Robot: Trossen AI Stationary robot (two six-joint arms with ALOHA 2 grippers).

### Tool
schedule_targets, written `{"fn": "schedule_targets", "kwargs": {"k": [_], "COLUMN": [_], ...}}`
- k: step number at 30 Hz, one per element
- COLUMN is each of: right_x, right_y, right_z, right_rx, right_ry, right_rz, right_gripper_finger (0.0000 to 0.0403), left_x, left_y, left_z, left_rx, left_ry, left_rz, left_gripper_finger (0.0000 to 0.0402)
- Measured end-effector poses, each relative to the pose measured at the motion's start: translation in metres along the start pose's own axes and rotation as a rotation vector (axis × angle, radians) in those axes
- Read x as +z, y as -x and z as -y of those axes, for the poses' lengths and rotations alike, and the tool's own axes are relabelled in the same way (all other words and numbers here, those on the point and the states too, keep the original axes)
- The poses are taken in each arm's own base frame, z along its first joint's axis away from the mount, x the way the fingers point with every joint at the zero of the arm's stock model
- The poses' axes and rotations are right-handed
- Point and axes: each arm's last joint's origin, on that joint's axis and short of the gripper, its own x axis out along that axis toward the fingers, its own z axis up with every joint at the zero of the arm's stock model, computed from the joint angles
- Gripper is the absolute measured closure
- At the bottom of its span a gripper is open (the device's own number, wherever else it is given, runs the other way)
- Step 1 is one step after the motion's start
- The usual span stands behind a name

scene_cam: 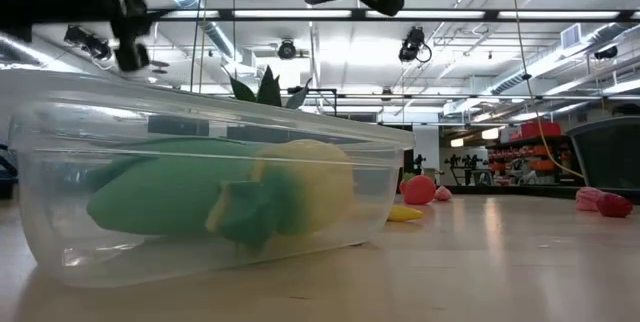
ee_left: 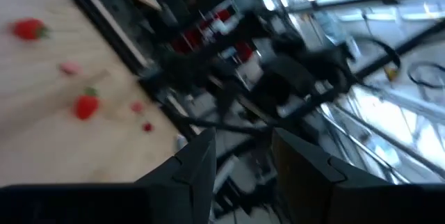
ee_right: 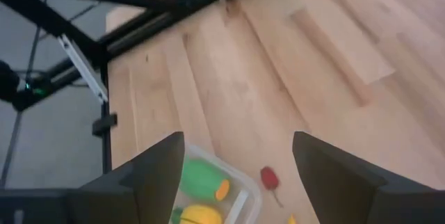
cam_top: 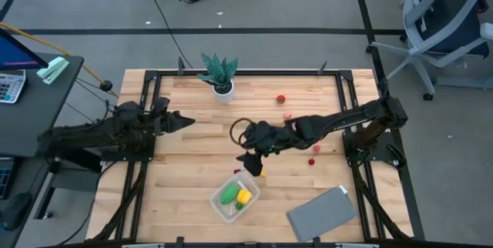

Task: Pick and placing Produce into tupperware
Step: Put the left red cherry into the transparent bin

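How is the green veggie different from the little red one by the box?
The green veggie is big and lies inside the box; the red one is much smaller and lies outside on the table. The green one touches a yellow piece; the red one lies alone. Both are toy produce.

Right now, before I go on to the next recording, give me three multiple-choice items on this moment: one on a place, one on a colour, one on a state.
1. Where does the right gripper hang?
A. Just above the tupperware
B. Over the grey sheet
C. Beside the potted plant

2. What colours are the produce pieces in the tupperware?
A. Red and pink
B. Green and yellow
C. All red

3. How do the right gripper's fingers stand?
A. Shut on a strawberry
B. Shut on nothing
C. Open, holding nothing

Answers: 1 A, the high view shows it next to the box's far edge. 2 B, the green piece and yellow piece lie inside. 3 C, its wrist view shows wide-apart fingers with nothing held between.
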Motion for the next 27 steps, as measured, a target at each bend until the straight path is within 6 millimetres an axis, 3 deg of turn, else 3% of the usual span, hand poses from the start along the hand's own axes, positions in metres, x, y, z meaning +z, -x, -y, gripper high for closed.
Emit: {"fn": "schedule_targets", "kwargs": {"k": [8,13,18,27], "right_x": [0.019,0.026,0.024,0.016], "right_y": [0.035,0.074,0.111,0.139], "right_z": [0.005,0.006,0.009,0.02], "right_rx": [0.023,0.053,0.05,-0.049], "right_ry": [-0.07,-0.209,-0.19,-0.128], "right_rz": [0.091,0.125,0.119,0.101], "right_gripper_finger": [0.0126,0.0126,0.0127,0.0127], "left_x": [0.008,-0.004,-0.02,-0.062], "left_y": [-0.059,-0.104,-0.15,-0.222], "left_z": [0.035,0.024,0.015,-0.006], "left_rx": [0.119,0.32,0.359,0.409], "left_ry": [-0.165,-0.27,-0.329,-0.348], "left_rz": [-0.235,-0.465,-0.581,-0.733], "left_gripper_finger": [0.0253,0.0253,0.0254,0.0253]}}
